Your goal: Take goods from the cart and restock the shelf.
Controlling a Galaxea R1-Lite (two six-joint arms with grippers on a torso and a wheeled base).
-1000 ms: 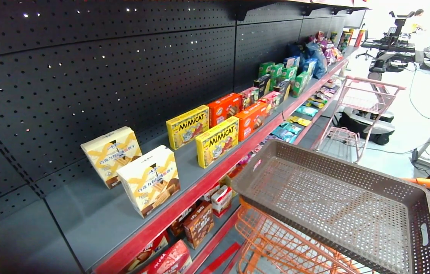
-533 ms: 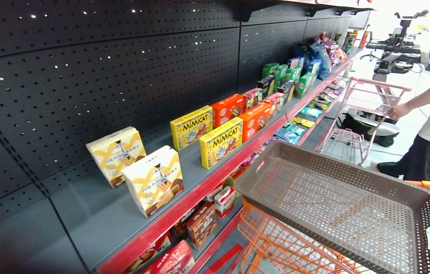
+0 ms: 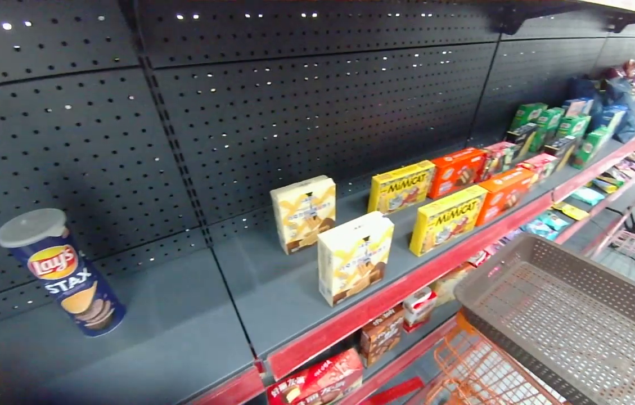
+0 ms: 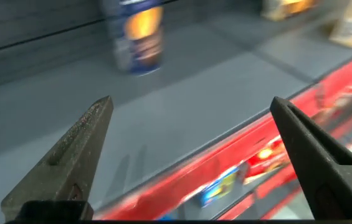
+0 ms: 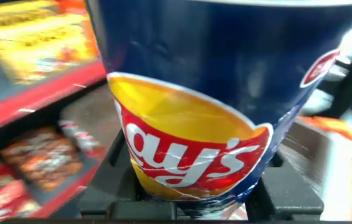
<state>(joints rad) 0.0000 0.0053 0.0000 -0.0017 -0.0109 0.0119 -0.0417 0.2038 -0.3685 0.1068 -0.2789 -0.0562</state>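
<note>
Left gripper (image 4: 189,102): my jaws stood wide apart with nothing between them, hanging over bare grey shelf (image 3: 182,315) just inside its red front edge (image 3: 351,323)
Right gripper (image 5: 191,210): I had it closed on a blue chip can (image 5: 225,112). The can's wall sat close against the palm and hid my fingertips, so I judged the hold from the can being carried clear of any surface
Shelved chip can (image 3: 61,273): a second tube like it, with a grey plastic lid, stood upright near the pegboard back. It was well apart from the cream biscuit boxes (image 3: 355,256) further along to my right
Cart: the grey perforated tray (image 3: 564,315) on the orange cart (image 3: 463,365) lay to my right, in front of the shelf
Step, as I judged it: bringing the held can to the bare stretch of shelf, to stand beside its twin
How it should handle: probably light, with a stiff card wall that would dent under a hard squeeze and a smooth printed skin that could slip. The crisps inside were brittle, so it wanted no knocks
Where to hold: across the middle of the tube, never by the lid, which might pop off
Risk: it was tall and narrow, so it could tip if I let go before the base sat flat
</note>
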